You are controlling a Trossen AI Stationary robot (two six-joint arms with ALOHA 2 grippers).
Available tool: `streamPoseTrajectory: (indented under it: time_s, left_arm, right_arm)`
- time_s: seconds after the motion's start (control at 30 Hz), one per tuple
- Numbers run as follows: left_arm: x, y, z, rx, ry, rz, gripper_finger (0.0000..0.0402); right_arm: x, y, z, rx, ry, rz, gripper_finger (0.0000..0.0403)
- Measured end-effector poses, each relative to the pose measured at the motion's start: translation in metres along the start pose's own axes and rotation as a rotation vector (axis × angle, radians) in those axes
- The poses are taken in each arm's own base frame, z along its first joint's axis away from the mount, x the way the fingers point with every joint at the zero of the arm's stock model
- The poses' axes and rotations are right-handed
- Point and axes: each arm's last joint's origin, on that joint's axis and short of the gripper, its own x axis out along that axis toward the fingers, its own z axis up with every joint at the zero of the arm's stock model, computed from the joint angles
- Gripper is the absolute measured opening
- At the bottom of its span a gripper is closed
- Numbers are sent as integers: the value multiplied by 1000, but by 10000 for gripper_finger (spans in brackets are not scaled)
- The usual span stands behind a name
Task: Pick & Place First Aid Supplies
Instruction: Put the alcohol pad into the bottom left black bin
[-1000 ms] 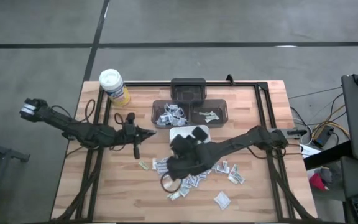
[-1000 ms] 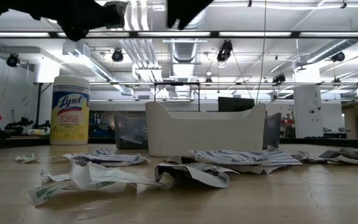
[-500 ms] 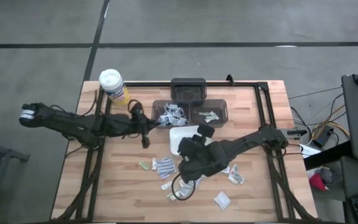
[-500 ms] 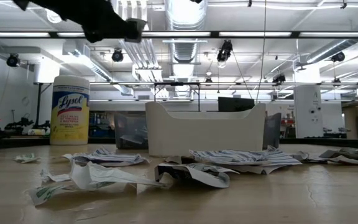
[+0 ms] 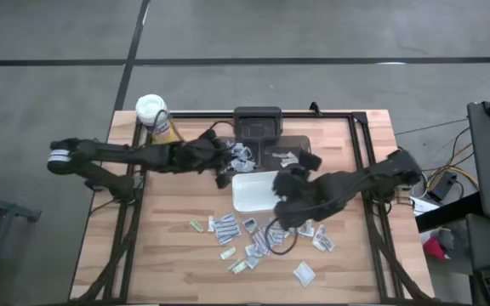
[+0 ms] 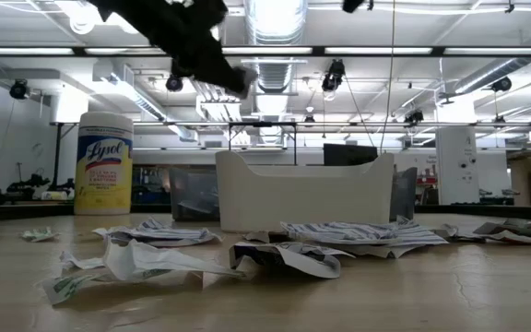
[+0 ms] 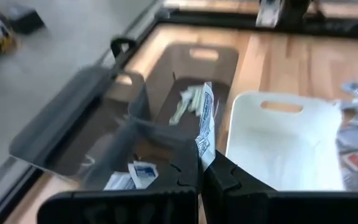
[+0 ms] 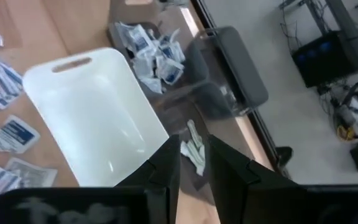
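Observation:
My left gripper (image 7: 201, 158) is shut on a white packet with blue stripes (image 7: 205, 121). It hangs above the left compartment of the dark two-part tray (image 5: 262, 151), where white and blue packets (image 8: 151, 53) lie. My right gripper (image 8: 193, 146) hovers over the tray's right compartment with its fingers a little apart. Through the gap I see greenish packets (image 8: 194, 152) lying in that compartment, and nothing touches the fingers. More loose packets (image 5: 253, 238) lie spread on the wooden table. My left gripper pinches one end of the striped packet (image 7: 202, 146) between its two fingertips. It comes slanting down from the table's left. The packet sticks out beyond the fingertips, nearly edge-on in the left wrist view, and is lifted clear above the dark tray.
An empty white tray (image 5: 249, 191) stands just in front of the dark tray, between the two grippers. A yellow canister with a white lid (image 5: 153, 115) stands at the far left corner. A dark box (image 5: 257, 123) sits behind the trays.
My left gripper has gone toward the table's right and far edge, from beside the white tray to above the dark tray's left compartment. My right gripper has risen from the pile of loose packets and gone toward the far right, to above the tray's right compartment.

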Motion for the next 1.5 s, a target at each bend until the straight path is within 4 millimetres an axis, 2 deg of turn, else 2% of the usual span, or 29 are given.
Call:
streamPoseTrajectory:
  time_s: [0.23,0.63,0.93,1.13,1.33,1.5]
  left_arm:
    - [41,11,-3,1,183,25,0]
    - [87,44,-11,-74,428,63,0]
    - [95,60,-13,-153,466,75,0]
    - [94,69,-17,-204,504,88,0]
    - [94,72,-18,-249,514,69,0]
    - [94,75,-19,-280,515,63,0]
  right_arm:
    - [-8,-31,-40,89,-104,93,56]
    - [8,-71,-111,201,-268,216,52]
    - [19,-97,-161,312,-370,339,52]
    - [21,-111,-184,342,-475,496,52]
    - [24,-115,-200,348,-647,680,52]
    - [34,-113,-213,399,-721,730,52]
